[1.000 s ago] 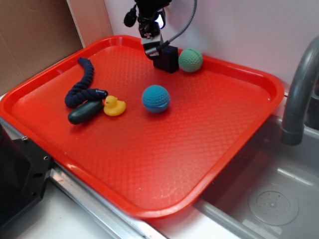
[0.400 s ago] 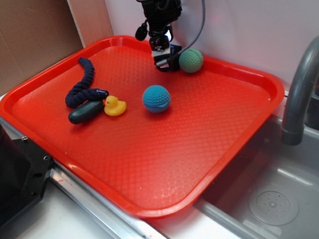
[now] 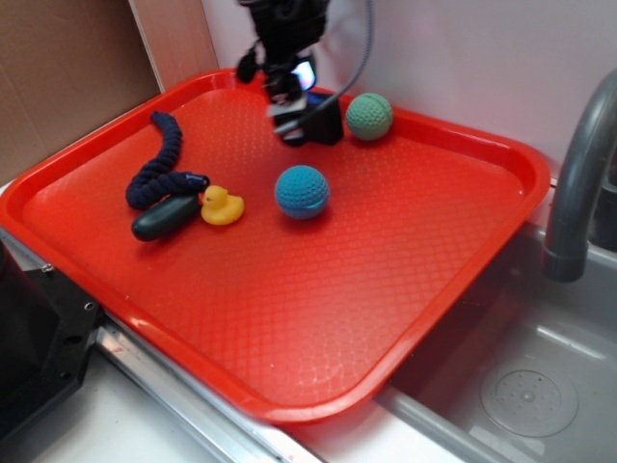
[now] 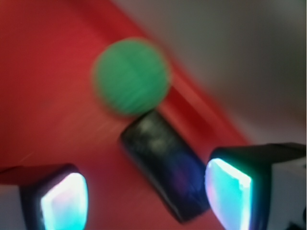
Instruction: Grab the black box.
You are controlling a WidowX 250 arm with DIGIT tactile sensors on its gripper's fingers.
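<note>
Gripper [image 3: 294,125] at far side of red tray [image 3: 463,280], jaws spread wide, holding nothing, black box [image 4: 165,165] lying between the two fingers [image 4: 64,201] in blurred wrist view, contact unclear, green ball [image 3: 369,116] just right of box

Tray [image 3: 463,280] holds balls, duck [image 3: 221,206], rope, capsule

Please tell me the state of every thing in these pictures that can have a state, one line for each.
end effector: open, fingers on either side of the black box, not gripping it
black box: on the tray, not lifted, close to the green ball
green ball: resting near the tray's far rim
blue ball: resting mid-tray
yellow duck: upright
dark green capsule: lying on its side
blue rope: lying curved
</note>
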